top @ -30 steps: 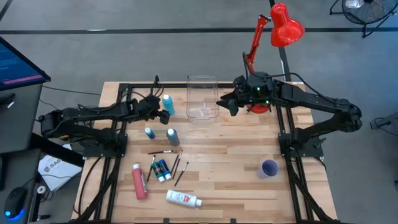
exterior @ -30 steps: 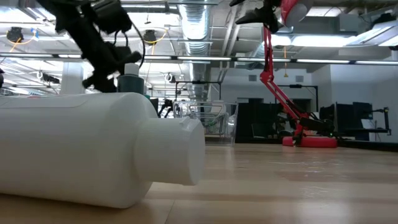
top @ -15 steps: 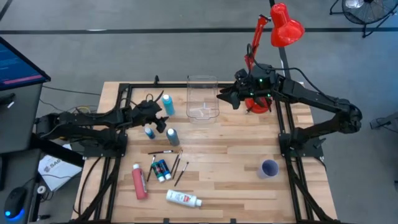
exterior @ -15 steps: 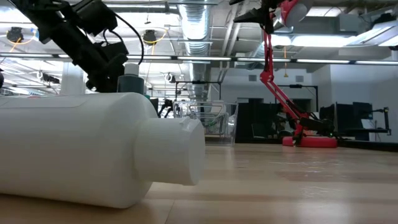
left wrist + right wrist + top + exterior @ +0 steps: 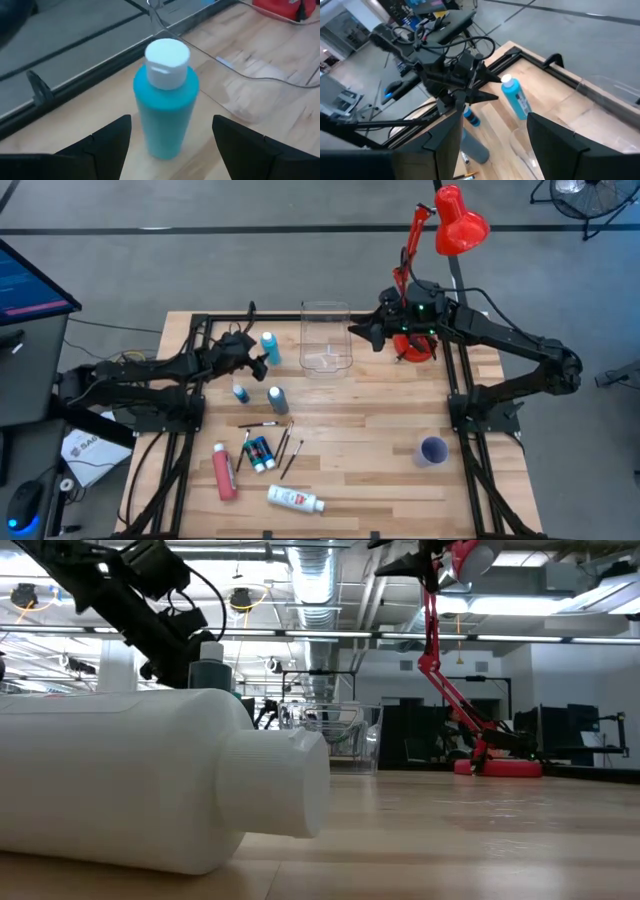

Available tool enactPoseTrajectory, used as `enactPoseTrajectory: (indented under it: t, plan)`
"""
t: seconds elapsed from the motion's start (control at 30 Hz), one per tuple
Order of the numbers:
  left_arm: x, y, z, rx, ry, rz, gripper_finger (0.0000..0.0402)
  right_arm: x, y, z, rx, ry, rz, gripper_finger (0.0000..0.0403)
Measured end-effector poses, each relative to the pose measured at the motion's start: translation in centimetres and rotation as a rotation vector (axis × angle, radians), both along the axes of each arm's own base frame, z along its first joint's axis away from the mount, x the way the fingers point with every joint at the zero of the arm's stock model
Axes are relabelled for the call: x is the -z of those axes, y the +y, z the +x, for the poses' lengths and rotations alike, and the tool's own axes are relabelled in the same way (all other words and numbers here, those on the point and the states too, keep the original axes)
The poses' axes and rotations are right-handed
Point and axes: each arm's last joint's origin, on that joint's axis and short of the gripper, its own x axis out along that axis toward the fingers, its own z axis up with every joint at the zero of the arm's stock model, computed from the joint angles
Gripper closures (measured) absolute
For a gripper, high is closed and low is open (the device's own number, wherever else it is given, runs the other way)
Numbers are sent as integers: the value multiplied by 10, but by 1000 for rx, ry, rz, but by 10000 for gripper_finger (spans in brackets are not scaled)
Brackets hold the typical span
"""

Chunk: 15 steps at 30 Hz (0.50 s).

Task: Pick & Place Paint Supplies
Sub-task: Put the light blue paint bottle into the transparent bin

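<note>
So the table [image 5: 380, 420] is light butcher-block wood, strips laid lengthwise, with a black metal frame around it. The left gripper [image 5: 255, 360] sits just beside the light blue bottle [image 5: 269, 347], its fingers [image 5: 107, 145] spread wide either side of it and not touching. In the left wrist view that bottle [image 5: 166, 100] is a smooth round plastic cylinder standing upright, with a white flip cap on top.

Right next to it, toward the right arm, is the clear box [image 5: 326, 338], thin see-through plastic with rounded corners. The right gripper [image 5: 358, 333] hovers by the box's edge on its own side, fingers [image 5: 555, 137] parted with nothing between them.

The rest of the paint stuff is scattered nearer the front of the table:
- a small blue bottle [image 5: 240, 392] and a stubby grey bottle [image 5: 278, 400], both upright
- a pink-red bottle [image 5: 224, 471] lying flat
- a white bottle [image 5: 295, 499] on its side, which fills the low view [image 5: 130, 785] as a big matte cylinder with a ribbed neck
- two little blue-green bottles [image 5: 260, 453] side by side, lying down
- several thin dark brushes [image 5: 285, 445] lying loose around those

A small purple cup [image 5: 433, 451] stands well apart on the right side. A glossy red desk lamp [image 5: 455, 225] stands at the back.
</note>
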Motion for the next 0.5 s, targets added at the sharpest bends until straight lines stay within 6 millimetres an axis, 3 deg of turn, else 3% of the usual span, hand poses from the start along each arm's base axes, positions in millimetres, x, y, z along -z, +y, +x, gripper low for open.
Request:
enactPoseTrajectory:
  t: [0.23,0.5]
  plan:
    - [10,18,-1,-32,16,-52,125,2,-1,4,3,4,0,188]
    - [16,28,15,27,-55,-32,125,12,-3,9,3,53,22,188]
